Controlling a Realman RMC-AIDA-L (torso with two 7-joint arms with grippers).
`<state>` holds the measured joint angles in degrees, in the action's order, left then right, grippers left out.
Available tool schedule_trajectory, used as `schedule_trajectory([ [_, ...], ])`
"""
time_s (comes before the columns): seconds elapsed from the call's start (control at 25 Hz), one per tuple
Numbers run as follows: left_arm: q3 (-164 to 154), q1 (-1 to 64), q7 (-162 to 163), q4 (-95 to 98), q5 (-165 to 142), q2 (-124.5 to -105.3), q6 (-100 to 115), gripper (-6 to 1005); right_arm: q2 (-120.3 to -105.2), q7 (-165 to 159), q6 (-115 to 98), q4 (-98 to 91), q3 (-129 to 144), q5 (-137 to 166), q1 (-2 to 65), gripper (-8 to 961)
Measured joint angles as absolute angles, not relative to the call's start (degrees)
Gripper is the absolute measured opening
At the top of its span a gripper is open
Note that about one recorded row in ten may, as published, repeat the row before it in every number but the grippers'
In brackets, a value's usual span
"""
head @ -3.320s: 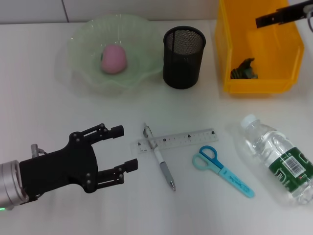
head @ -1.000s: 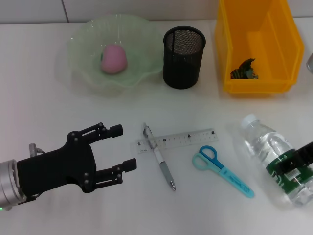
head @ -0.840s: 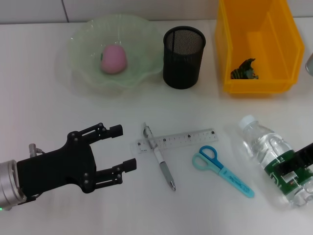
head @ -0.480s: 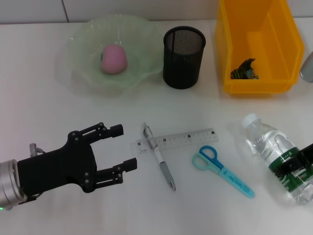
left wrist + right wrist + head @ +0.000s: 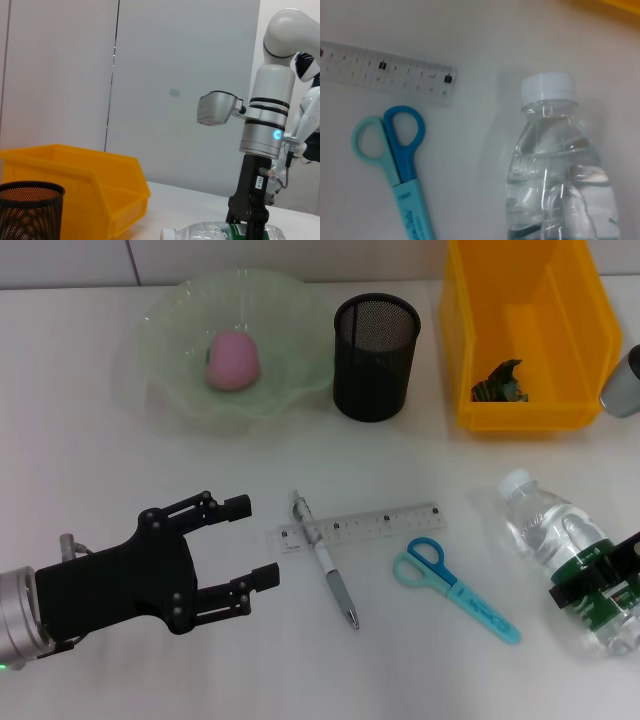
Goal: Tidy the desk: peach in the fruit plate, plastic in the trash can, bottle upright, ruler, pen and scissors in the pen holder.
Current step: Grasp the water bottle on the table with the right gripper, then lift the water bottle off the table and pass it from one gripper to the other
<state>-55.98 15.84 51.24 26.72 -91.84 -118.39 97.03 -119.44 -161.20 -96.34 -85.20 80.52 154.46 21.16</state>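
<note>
The bottle (image 5: 560,550) lies on its side on the desk's (image 5: 100,470) right side, white cap toward the trash can (image 5: 470,350). My right gripper (image 5: 600,570) is shut on its green label; the left wrist view shows that gripper (image 5: 248,227) coming down onto the bottle (image 5: 200,233). The ruler (image 5: 365,524), pen (image 5: 326,560) and scissors (image 5: 455,587) lie flat mid-desk. The peach (image 5: 232,360) sits in the fruit plate (image 5: 170,310). The dark plastic (image 5: 500,381) lies inside the trash can. My left gripper (image 5: 245,545) hovers open left of the pen.
The pen holder (image 5: 375,355) stands upright between fruit plate and trash can. The right wrist view shows the bottle (image 5: 560,165) close beside the scissors' handles (image 5: 390,137) and the ruler's end (image 5: 420,80). The desk goes on past the bottle to the right.
My right arm left the trash can and came down onto the bottle. The bottle has swung slightly, its cap shifting toward the right. The left arm has not moved.
</note>
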Motion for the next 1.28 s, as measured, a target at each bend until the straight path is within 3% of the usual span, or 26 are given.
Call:
schedule_trajectory([
  [0.76,-56.0,15.7,51.3,26.7,-91.7,-118.39,97.0,729,-119.38,-159.6,-96.0,-87.1,80.9,154.5,20.0,768],
  [1.12,-55.7,15.7,51.3,26.8,-91.6,-118.44,97.8,727,-119.62,-155.6,-95.4,-95.6,77.9,150.7,16.2,763],
  [1.28,-53.5,15.9,53.3,26.2,-89.5,-118.70,101.4,726,-119.69,-144.4,-93.5,-96.4,68.9,133.6,12.3,763],
])
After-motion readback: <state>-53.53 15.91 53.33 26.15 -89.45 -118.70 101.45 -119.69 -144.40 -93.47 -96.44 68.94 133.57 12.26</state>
